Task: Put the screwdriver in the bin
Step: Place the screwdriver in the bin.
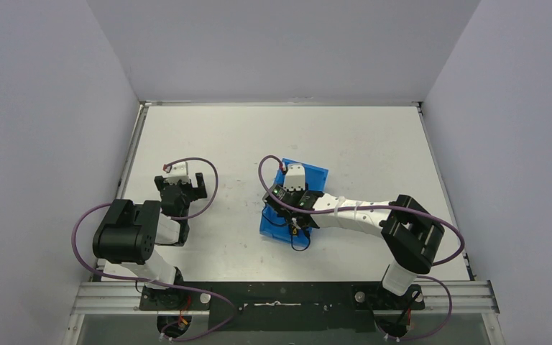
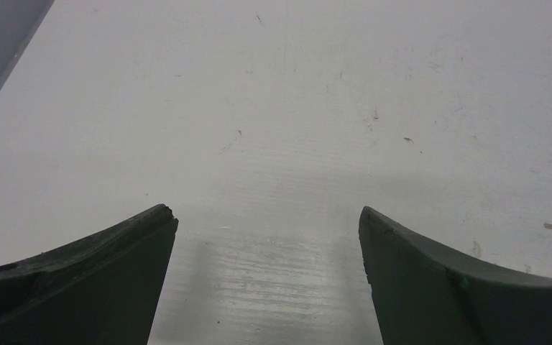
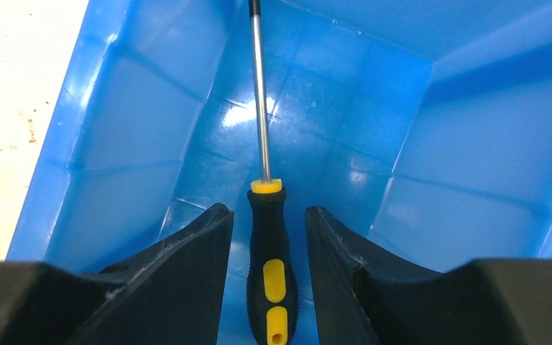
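One right pincer (image 3: 267, 210) ajar around screwdriver (image 3: 269, 248)

Even light; glare on bin (image 3: 345, 108).

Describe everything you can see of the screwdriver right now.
The screwdriver is small, with a thin shiny metal shaft and a black, rubbery-looking handle bearing a yellow collar and yellow insets. It is inside the blue bin, shaft pointing away from the wrist camera; its tip is cut off at the picture's edge. The handle sits between the right gripper's fingers, a gap showing on each side, so they seem not to touch it.
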Available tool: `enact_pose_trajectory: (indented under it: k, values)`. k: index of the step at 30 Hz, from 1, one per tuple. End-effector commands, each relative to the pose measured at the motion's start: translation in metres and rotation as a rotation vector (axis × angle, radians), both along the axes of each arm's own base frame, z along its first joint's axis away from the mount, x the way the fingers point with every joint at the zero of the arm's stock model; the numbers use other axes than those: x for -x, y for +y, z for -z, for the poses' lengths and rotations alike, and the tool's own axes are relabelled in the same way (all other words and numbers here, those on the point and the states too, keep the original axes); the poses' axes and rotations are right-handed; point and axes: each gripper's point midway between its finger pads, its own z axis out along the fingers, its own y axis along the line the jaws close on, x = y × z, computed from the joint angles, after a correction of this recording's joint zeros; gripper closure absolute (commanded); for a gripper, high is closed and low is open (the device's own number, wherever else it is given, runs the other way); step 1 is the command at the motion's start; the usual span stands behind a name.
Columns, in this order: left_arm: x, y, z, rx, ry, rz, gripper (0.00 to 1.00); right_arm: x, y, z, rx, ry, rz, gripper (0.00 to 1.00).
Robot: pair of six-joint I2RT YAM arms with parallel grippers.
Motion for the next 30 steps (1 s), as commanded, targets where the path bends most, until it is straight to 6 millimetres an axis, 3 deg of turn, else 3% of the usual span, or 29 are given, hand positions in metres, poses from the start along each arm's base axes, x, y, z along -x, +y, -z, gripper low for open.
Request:
enact_pose_trajectory:
  k: [1, 7, 16, 21, 25, 27, 30]
  values:
    - [-0.011, -0.001, -0.021, 0.0, -0.077, 0.004, 0.03, -0.005, 0.008, -0.03, -0.049, -0.049, 0.001, 0.57]
    - [-0.011, -0.001, -0.021, -0.001, -0.077, 0.004, 0.03, -0.005, 0.01, -0.048, -0.06, -0.071, 0.0, 0.56]
    - [-0.011, -0.001, -0.021, 0.0, -0.078, 0.002, 0.03, -0.013, 0.011, -0.097, -0.076, -0.134, -0.002, 0.52]
    - [-0.011, -0.001, -0.021, -0.001, -0.078, 0.004, 0.03, -0.02, 0.012, -0.127, -0.057, -0.172, -0.011, 0.37]
    - [-0.011, -0.001, -0.021, -0.002, -0.077, 0.004, 0.03, -0.028, 0.013, -0.152, -0.052, -0.209, -0.011, 0.18]
    - [-0.011, -0.001, -0.021, -0.001, -0.077, 0.003, 0.03, -0.031, 0.014, -0.162, -0.05, -0.219, -0.013, 0.01]
    - [-0.011, -0.001, -0.021, -0.001, -0.077, 0.004, 0.03, -0.038, 0.015, -0.177, -0.041, -0.229, -0.022, 0.0]
